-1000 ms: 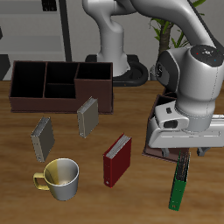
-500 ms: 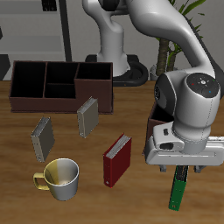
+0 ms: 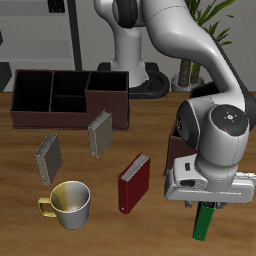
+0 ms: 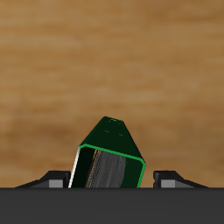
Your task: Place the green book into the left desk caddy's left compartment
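Observation:
The green book (image 3: pixel 203 224) stands upright on the table near the front edge. In the wrist view its top edge (image 4: pixel 108 157) sits between my two fingers (image 4: pixel 58 180). My gripper (image 3: pixel 207 208) is open, straddles the book's top from above, and shows as centred on it in the wrist view (image 4: pixel 112 180). I cannot tell whether the pads touch the book. The nearer desk caddy (image 3: pixel 178 148), dark maroon, is mostly hidden behind my hand. Its left compartment is hidden.
A red book (image 3: pixel 134 182) stands beside the green one. Two grey books (image 3: pixel 48 157) (image 3: pixel 99 133) and a pale yellow mug (image 3: pixel 68 203) stand nearby. A like caddy (image 3: pixel 70 95) seen broadside stands farther back.
My gripper has come down over the green book, and its fingers now reach the book's top. The book and the other things have not moved.

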Robot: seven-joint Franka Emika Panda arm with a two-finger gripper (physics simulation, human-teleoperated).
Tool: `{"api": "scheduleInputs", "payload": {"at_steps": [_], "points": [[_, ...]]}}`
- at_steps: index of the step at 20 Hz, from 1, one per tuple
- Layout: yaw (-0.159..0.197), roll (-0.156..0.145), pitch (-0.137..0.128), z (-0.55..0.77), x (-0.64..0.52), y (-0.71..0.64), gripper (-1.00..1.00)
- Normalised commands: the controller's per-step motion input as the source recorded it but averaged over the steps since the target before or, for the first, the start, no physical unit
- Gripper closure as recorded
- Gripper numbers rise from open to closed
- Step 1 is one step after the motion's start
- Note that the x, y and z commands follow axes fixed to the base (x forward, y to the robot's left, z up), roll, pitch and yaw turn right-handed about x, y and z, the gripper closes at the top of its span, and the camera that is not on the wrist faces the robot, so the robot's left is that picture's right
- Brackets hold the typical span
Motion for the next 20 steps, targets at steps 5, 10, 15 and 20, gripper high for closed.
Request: {"api": "scheduleInputs", "payload": {"at_steps": [5,10,15,20], "points": [[-0.017,0.004,0.018,-0.07,0.01,0.03,1.00],[-0.007,-0.021,-0.057,0.53,-0.14,-0.18,1.00],[0.010,-0.047,-0.070,0.65,-0.26,-0.27,1.00],[0.002,-0.062,-0.068,0.65,-0.40,-0.33,1.00]]}}
